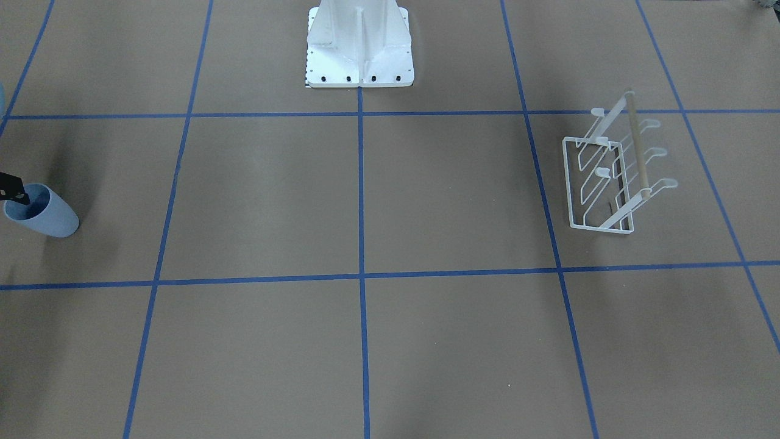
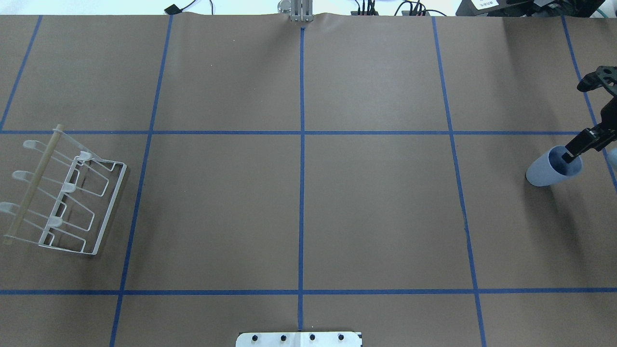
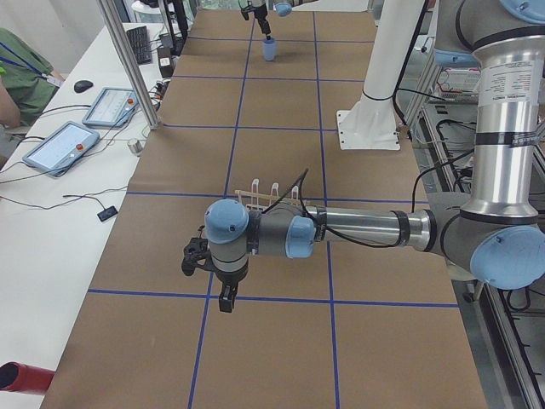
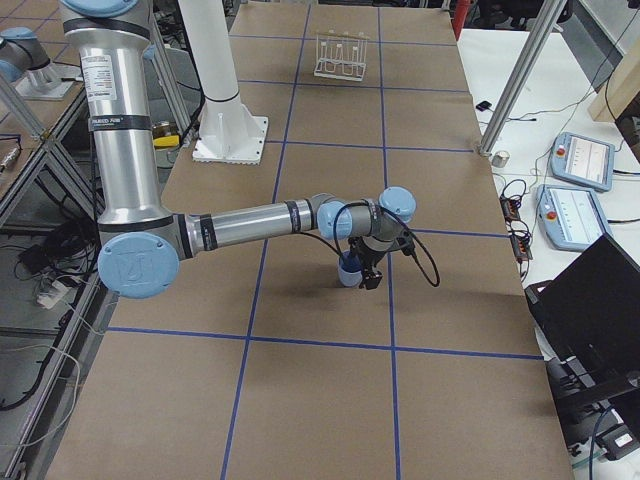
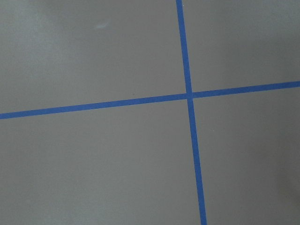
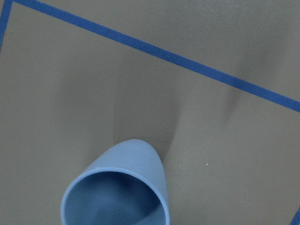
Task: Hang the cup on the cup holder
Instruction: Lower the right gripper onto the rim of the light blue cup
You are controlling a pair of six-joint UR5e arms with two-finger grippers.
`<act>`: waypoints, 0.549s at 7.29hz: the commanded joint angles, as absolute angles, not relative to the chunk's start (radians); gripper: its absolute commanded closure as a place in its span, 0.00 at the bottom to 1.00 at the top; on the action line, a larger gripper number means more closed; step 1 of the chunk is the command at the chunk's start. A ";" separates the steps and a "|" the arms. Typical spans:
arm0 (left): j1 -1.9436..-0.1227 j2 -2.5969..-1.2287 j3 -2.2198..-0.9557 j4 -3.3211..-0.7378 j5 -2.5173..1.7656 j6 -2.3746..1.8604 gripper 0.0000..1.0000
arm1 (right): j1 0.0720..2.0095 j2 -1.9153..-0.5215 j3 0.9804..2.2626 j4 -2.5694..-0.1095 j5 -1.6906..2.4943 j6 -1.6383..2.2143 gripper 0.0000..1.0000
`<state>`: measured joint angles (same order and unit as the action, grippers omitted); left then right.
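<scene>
The pale blue cup (image 2: 547, 172) stands upright near the table's right end, also in the front view (image 1: 52, 216), the right wrist view (image 6: 117, 192) and the right side view (image 4: 349, 268). My right gripper (image 2: 573, 155) is at its rim, with one black finger inside the opening (image 1: 23, 196). I cannot tell how the jaws stand. The white wire cup holder (image 2: 67, 202) with its beige bar stands at the far left (image 1: 600, 183), with nothing on its prongs. My left gripper (image 3: 225, 298) hovers over bare table near the holder; I cannot tell whether it is open.
Brown table paper with a blue tape grid (image 2: 301, 193). The robot's white base plate (image 1: 359, 55) sits at the table's middle edge. Operator tablets (image 3: 60, 146) lie on a side bench beyond the table. The left wrist view shows only a tape crossing (image 5: 189, 96).
</scene>
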<state>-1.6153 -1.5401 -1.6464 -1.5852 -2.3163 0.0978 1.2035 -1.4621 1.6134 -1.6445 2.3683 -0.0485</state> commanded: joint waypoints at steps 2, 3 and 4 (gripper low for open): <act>-1.615 -1.540 -1.644 -1.585 -2.316 0.097 0.01 | 1.198 -1.460 1.595 -1.644 2.370 -0.052 0.85; -1.615 -1.540 -1.644 -1.583 -2.318 0.097 0.01 | 1.189 -1.459 1.600 -1.644 2.370 -0.064 1.00; -1.614 -1.540 -1.643 -1.583 -2.318 0.095 0.01 | 1.180 -1.459 1.608 -1.643 2.370 -0.069 1.00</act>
<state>-1.6148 -1.5401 -1.6442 -1.5836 -2.3173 0.0963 1.1903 -1.4593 1.6009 -1.6443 2.3698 -0.0603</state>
